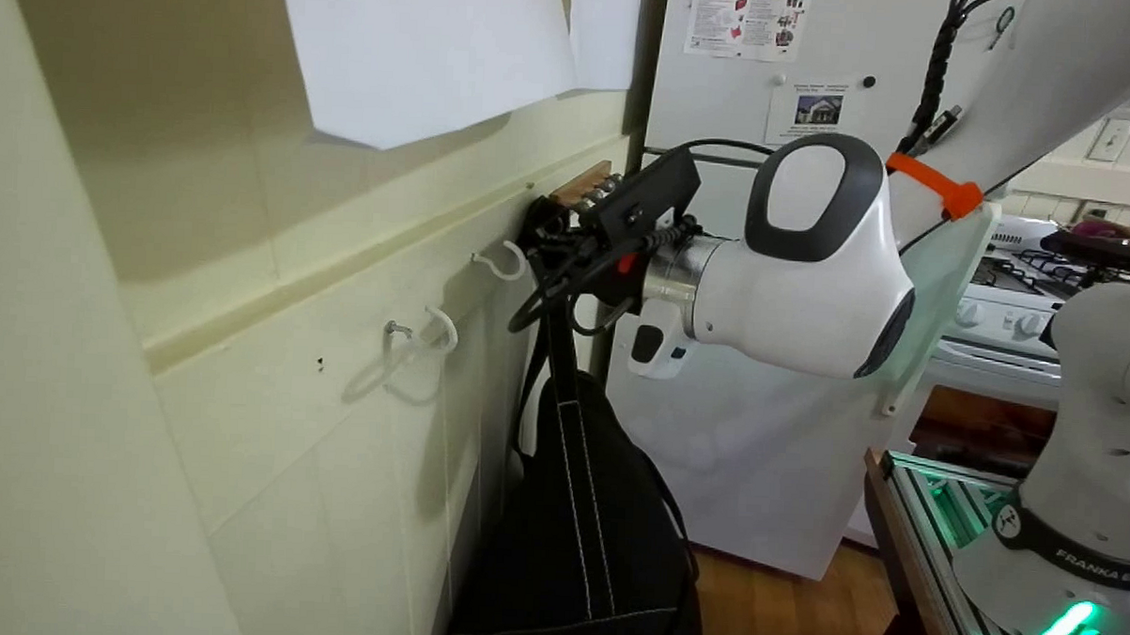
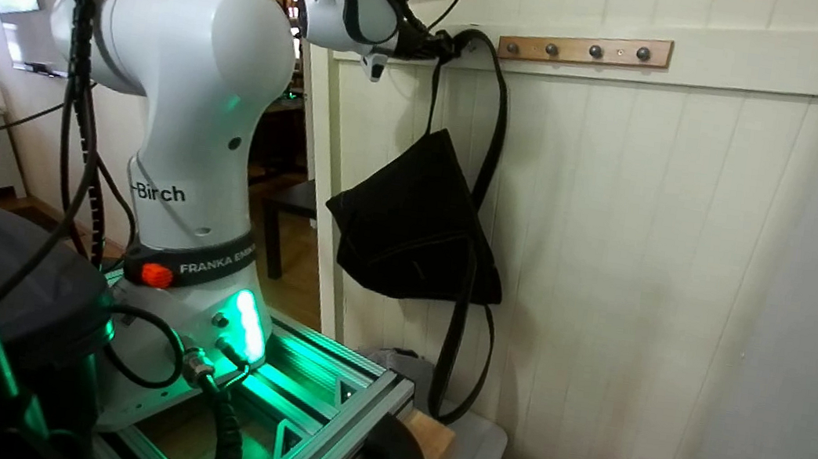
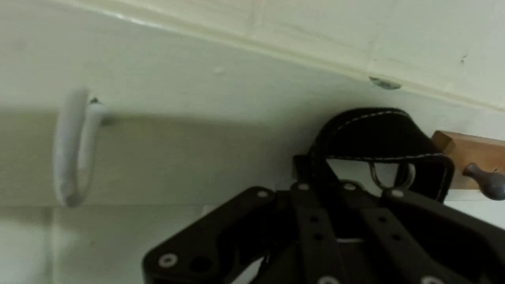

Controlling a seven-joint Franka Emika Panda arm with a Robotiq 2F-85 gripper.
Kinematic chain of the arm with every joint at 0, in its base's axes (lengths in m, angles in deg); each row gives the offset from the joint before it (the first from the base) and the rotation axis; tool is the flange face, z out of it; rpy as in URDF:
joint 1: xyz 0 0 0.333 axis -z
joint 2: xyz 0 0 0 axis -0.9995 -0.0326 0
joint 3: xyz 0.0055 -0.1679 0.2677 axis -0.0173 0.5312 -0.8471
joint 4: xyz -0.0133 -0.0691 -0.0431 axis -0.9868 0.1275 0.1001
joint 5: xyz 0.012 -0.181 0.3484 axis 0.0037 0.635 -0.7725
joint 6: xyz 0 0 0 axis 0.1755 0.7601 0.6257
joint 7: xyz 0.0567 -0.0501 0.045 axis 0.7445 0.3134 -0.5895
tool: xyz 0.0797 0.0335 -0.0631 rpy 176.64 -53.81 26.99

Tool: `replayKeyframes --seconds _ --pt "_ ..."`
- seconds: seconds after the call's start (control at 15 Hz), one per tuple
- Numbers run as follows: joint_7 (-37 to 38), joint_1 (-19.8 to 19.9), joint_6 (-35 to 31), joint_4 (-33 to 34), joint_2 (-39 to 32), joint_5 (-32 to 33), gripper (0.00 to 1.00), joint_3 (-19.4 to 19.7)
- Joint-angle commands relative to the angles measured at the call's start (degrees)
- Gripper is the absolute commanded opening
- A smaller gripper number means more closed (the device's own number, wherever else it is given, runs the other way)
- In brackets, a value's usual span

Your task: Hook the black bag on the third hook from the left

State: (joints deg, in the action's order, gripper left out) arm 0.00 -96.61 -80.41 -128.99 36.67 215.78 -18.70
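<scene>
The black bag point(image 1: 582, 506) hangs from my gripper in front of the wall, and its body and long strap also show in an exterior view point(image 2: 410, 222). My gripper point(image 3: 323, 187) is shut on the bag's strap point(image 3: 375, 134), which arches above the fingers; the gripper also shows in both exterior views point(image 1: 554, 237) point(image 2: 445, 46). A wooden rack point(image 2: 575, 51) with several dark knobs is to the right of the gripper. The third hook point(image 2: 596, 51), counted from the left on this rack, is bare. In the wrist view only the rack's left-end knob point(image 3: 489, 182) shows, just right of the strap.
White curved hooks point(image 1: 501, 261) point(image 1: 442, 330) stick out of the wall left of the gripper; one shows in the wrist view point(image 3: 71, 150). White paper point(image 1: 433, 59) hangs above. A white fridge point(image 1: 739, 436) stands beyond the rack. A grey bin lid point(image 2: 462, 458) is below the bag.
</scene>
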Motion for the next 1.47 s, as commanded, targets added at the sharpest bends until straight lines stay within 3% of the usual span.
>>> replayKeyframes --seconds 0.0,0.27,0.53,0.6,0.87,1.07,1.27,1.4 --pt "9.0 0.6 1.4 0.0 0.3 10.2 0.02 0.2" --pt "14.8 1.4 -2.9 0.1 -0.1 13.5 0.02 1.1" --pt "14.0 1.9 -7.3 0.9 -0.4 11.9 0.02 1.6" --pt "13.4 2.0 -8.2 1.1 -0.3 11.1 0.29 1.7" --pt "12.1 2.6 -10.4 1.9 -0.5 9.4 0.52 2.1" --pt "11.6 3.0 -11.4 2.3 -0.7 7.9 0.76 2.4" --pt "8.4 3.2 -13.7 2.8 -0.9 0.7 0.98 2.4" --pt "4.9 3.2 -15.0 3.3 -0.9 -4.1 1.0 2.4"
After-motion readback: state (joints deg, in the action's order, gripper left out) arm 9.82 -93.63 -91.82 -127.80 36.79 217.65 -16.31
